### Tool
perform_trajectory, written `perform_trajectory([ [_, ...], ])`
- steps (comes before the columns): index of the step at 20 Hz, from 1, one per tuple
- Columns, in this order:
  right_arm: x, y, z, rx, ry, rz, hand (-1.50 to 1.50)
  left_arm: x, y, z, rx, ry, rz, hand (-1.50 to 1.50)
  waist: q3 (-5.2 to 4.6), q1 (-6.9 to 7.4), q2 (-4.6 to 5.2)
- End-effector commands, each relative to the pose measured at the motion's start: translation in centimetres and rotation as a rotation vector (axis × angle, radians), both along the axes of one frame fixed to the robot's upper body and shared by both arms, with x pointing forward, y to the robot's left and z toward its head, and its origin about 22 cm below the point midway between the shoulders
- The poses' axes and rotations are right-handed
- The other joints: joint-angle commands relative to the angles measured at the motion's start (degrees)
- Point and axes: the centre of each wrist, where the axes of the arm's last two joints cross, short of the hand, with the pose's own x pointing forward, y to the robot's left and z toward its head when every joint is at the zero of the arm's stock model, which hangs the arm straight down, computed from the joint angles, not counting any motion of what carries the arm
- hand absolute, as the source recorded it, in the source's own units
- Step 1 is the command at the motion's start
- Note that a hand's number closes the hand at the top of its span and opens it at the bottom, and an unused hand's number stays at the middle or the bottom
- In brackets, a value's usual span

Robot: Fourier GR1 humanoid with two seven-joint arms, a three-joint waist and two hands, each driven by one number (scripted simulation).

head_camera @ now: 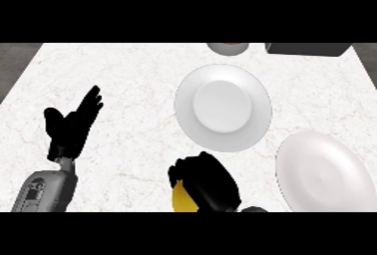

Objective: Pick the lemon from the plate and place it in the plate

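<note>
Two white plates sit on the marble bench (110, 74): one plate (223, 107) centre, another plate (324, 172) near right (a bowl (227, 47) far behind). The right hand (206, 182) curls its fingers around the lemon (180, 199), near edge. The left hand (72, 124) rests open, left.

Single view, head-mounted: looks steeply down onto the white marbled table (125, 74) from close above. Forearms enter at the lower edge; the left robot hand (70, 127) shows at the view's left, the right robot hand (206, 182) lower and nearer the centre. No second view.
</note>
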Motion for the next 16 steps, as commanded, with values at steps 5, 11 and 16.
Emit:
perform_trajectory([
  [5, -2.8, 4.0, 4.4, 0.284, -0.349, -0.229, 1.5, -1.3, 1.4, -1.6, -0.007, -0.006, 0.044, 0.0, 0.1, -2.2, -0.15],
  [11, -0.2, 6.0, 5.0, 0.347, -0.313, -0.397, 1.5, -0.4, 0.2, -0.5, 0.008, -0.012, 0.032, 0.0, 0.13, -2.11, 0.26],
  [16, 4.7, 2.8, 5.2, 0.406, -0.276, -0.489, 1.5, -1.5, 2.0, 0.2, 0.008, -0.005, 0.048, 0.0, 0.16, -2.86, 0.24],
])
